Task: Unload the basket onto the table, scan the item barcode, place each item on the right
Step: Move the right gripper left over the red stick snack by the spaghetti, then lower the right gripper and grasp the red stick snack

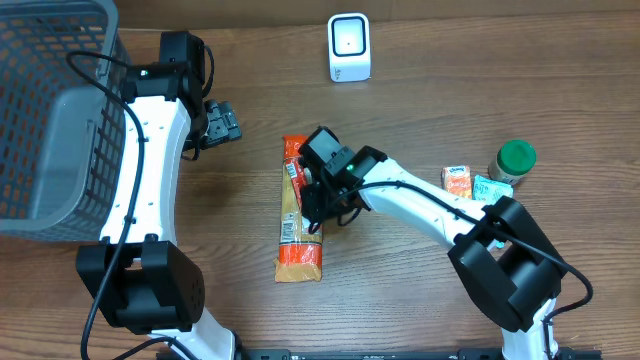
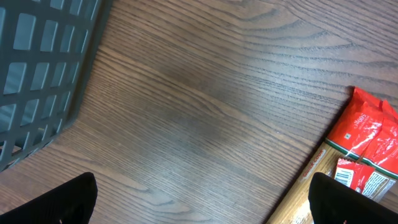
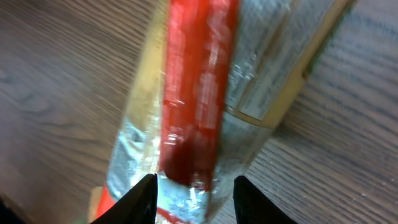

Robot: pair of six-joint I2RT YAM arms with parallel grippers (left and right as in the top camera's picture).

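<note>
r jaws straddle the small red pkt on the pasta pkt (image 3: 198, 93) — l jaws spread wide.

Overhead view is evenly lit from above, pretty soft, only faint shadows on the table (image 1: 450, 100) under the arms. The white scanner (image 1: 349, 47) at upper middle is nearly blown out. The basket (image 1: 50, 120) in the upper left looks a bit stretched by the lens. Left wrist view is sharp on the wood grain with a dull darker patch mid-frame, and the fingertips (image 2: 62, 202) in the bottom corners are just featureless black blobs. Right wrist view is the worst: the packet (image 3: 193, 93) is smeared with blur, its print unreadable, whitish glare on the plastic low in the frame, and the wood around it soft too
</note>
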